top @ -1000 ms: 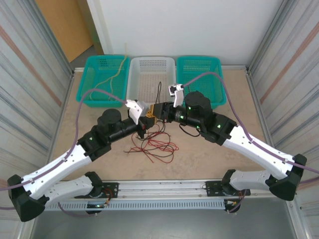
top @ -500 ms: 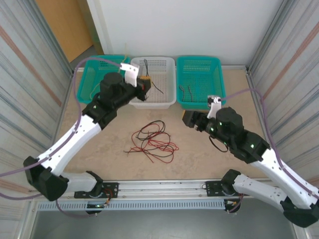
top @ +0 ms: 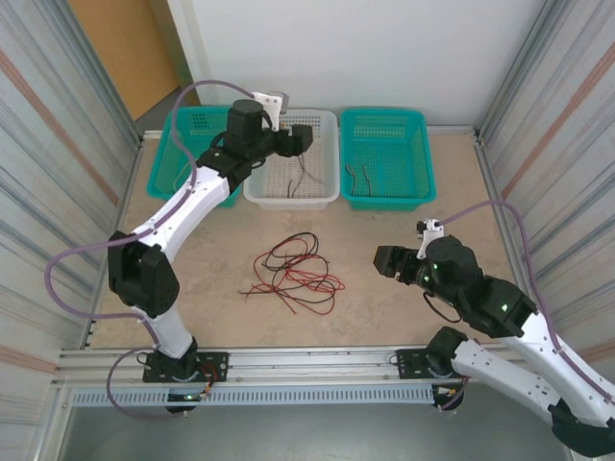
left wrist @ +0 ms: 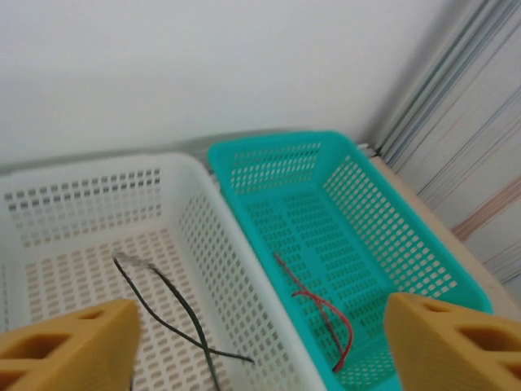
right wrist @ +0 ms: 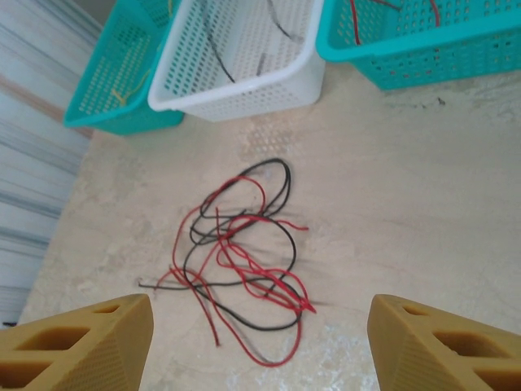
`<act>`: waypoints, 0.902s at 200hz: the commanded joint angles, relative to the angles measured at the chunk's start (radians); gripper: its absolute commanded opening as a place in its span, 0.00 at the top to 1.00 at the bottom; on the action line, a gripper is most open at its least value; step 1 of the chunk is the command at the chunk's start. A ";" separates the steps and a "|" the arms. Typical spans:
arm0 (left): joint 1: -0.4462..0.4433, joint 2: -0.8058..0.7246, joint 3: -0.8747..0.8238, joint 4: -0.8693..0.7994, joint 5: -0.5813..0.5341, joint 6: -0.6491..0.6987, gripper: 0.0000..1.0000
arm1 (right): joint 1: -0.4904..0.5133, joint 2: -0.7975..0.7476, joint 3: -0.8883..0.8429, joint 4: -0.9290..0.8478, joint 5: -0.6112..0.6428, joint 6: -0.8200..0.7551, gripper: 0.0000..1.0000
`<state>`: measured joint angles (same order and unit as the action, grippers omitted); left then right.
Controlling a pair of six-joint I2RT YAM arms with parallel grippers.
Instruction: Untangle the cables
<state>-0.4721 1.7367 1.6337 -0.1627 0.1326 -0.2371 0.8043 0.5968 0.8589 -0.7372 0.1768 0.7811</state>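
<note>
Beige table (top: 404, 250), tangled red and black cables (top: 298, 279), three baskets (top: 291, 200) at rear

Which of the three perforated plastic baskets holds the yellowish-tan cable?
The left teal basket, with the yellowish-tan cable lying inside. The white middle basket holds a black cable, and the right teal basket holds a red cable.

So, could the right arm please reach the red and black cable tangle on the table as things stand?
Probably yes: the right gripper hangs open just beside the cable tangle, and nothing stands between them.
</note>
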 commanded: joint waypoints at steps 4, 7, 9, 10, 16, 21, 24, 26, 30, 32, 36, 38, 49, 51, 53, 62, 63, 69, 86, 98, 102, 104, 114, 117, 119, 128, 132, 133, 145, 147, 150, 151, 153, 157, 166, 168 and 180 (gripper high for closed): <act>0.002 -0.076 -0.039 0.000 -0.023 -0.015 0.16 | -0.005 0.028 -0.024 -0.011 -0.040 0.001 0.32; 0.003 -0.086 -0.051 -0.002 -0.016 -0.016 0.17 | -0.005 0.032 -0.026 -0.005 -0.043 0.000 0.32; 0.003 -0.093 -0.061 -0.002 -0.010 -0.017 0.17 | -0.005 0.035 -0.028 -0.002 -0.046 -0.001 0.32; 0.002 -0.097 -0.065 -0.002 -0.007 -0.018 0.17 | -0.005 0.037 -0.029 -0.001 -0.047 -0.001 0.32; 0.000 -0.124 -0.097 -0.002 0.002 -0.030 0.18 | -0.004 0.047 -0.033 0.009 -0.052 -0.003 0.32; -0.004 -0.151 -0.132 0.006 0.007 -0.038 0.18 | -0.003 0.055 -0.035 0.017 -0.053 -0.005 0.32; -0.006 -0.169 -0.152 0.010 0.008 -0.041 0.19 | -0.004 0.061 -0.035 0.020 -0.054 -0.005 0.32; -0.007 -0.181 -0.167 0.012 0.008 -0.044 0.19 | -0.004 0.064 -0.036 0.022 -0.055 -0.004 0.32; -0.012 -0.207 -0.197 0.016 0.009 -0.049 0.19 | -0.002 0.072 -0.035 0.028 -0.058 -0.007 0.32; -0.014 -0.220 -0.212 0.019 0.009 -0.053 0.19 | -0.002 0.076 -0.035 0.030 -0.059 -0.008 0.33; -0.018 -0.247 -0.241 0.022 0.007 -0.059 0.20 | -0.002 0.084 -0.034 0.034 -0.063 -0.012 0.33; -0.021 -0.261 -0.253 0.024 0.006 -0.061 0.20 | -0.002 0.088 -0.034 0.036 -0.064 -0.013 0.33; -0.037 -0.337 -0.334 0.025 0.006 -0.081 0.22 | 0.001 0.111 -0.031 0.046 -0.071 -0.020 0.33; -0.041 -0.350 -0.347 0.023 0.007 -0.086 0.22 | 0.001 0.115 -0.031 0.047 -0.071 -0.021 0.33; -0.045 -0.363 -0.364 0.022 0.010 -0.089 0.23 | 0.002 0.119 -0.031 0.049 -0.072 -0.021 0.33; -0.065 -0.423 -0.433 0.018 0.022 -0.098 0.28 | 0.003 0.138 -0.026 0.056 -0.078 -0.027 0.33; -0.068 -0.429 -0.443 0.017 0.021 -0.099 0.29 | 0.003 0.141 -0.026 0.056 -0.079 -0.027 0.33; -0.087 -0.467 -0.487 0.009 0.015 -0.104 0.33 | 0.004 0.155 -0.023 0.059 -0.082 -0.031 0.33; -0.145 -0.553 -0.626 -0.019 -0.009 -0.122 0.38 | 0.010 0.194 -0.018 0.069 -0.098 -0.038 0.33; -0.186 -0.598 -0.699 -0.048 -0.042 -0.142 0.41 | 0.016 0.222 -0.024 0.088 -0.105 -0.039 0.33; -0.197 -0.612 -0.720 -0.056 -0.050 -0.149 0.42 | 0.019 0.232 -0.026 0.096 -0.109 -0.038 0.33; -0.203 -0.618 -0.733 -0.059 -0.054 -0.152 0.42 | 0.019 0.238 -0.028 0.100 -0.112 -0.037 0.33; -0.222 -0.651 -0.783 -0.073 -0.074 -0.174 0.44 | 0.019 0.268 -0.032 0.125 -0.131 -0.036 0.34; -0.225 -0.662 -0.799 -0.073 -0.076 -0.183 0.45 | 0.020 0.278 -0.032 0.132 -0.136 -0.034 0.34; -0.227 -0.668 -0.810 -0.072 -0.076 -0.189 0.46 | 0.021 0.284 -0.031 0.136 -0.139 -0.034 0.34; -0.229 -0.692 -0.859 -0.057 -0.065 -0.218 0.51 | 0.025 0.317 -0.025 0.146 -0.150 -0.032 0.36; -0.229 -0.701 -0.876 -0.057 -0.065 -0.231 0.53 | 0.028 0.332 -0.024 0.152 -0.153 -0.033 0.37; -0.229 -0.703 -0.880 -0.058 -0.066 -0.235 0.54 | 0.028 0.335 -0.024 0.154 -0.153 -0.033 0.37; -0.229 -0.716 -0.916 -0.066 -0.064 -0.269 0.58 | 0.042 0.374 -0.034 0.186 -0.154 -0.039 0.37; -0.230 -0.716 -0.921 -0.067 -0.063 -0.272 0.59 | 0.042 0.380 -0.036 0.193 -0.155 -0.039 0.37; -0.231 -0.719 -0.928 -0.069 -0.060 -0.275 0.60 | 0.043 0.386 -0.038 0.203 -0.158 -0.037 0.37; -0.231 -0.719 -0.929 -0.070 -0.060 -0.276 0.60 | 0.043 0.386 -0.040 0.205 -0.159 -0.037 0.37; -0.232 -0.720 -0.933 -0.072 -0.059 -0.277 0.60 | 0.043 0.401 -0.042 0.213 -0.165 -0.037 0.37; -0.234 -0.721 -0.940 -0.078 -0.061 -0.279 0.61 | 0.041 0.426 -0.046 0.228 -0.176 -0.036 0.37; -0.242 -0.728 -0.952 -0.088 -0.069 -0.286 0.61 | 0.038 0.463 -0.055 0.269 -0.201 -0.033 0.37; -0.243 -0.729 -0.955 -0.089 -0.071 -0.289 0.61 | 0.039 0.471 -0.057 0.278 -0.207 -0.031 0.37; -0.249 -0.736 -0.976 -0.090 -0.079 -0.310 0.61 | 0.038 0.519 -0.068 0.332 -0.231 -0.023 0.37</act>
<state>-0.7055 1.0363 0.6838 -0.2436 0.0826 -0.4831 0.8387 1.0428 0.8196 -0.5240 0.0097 0.7700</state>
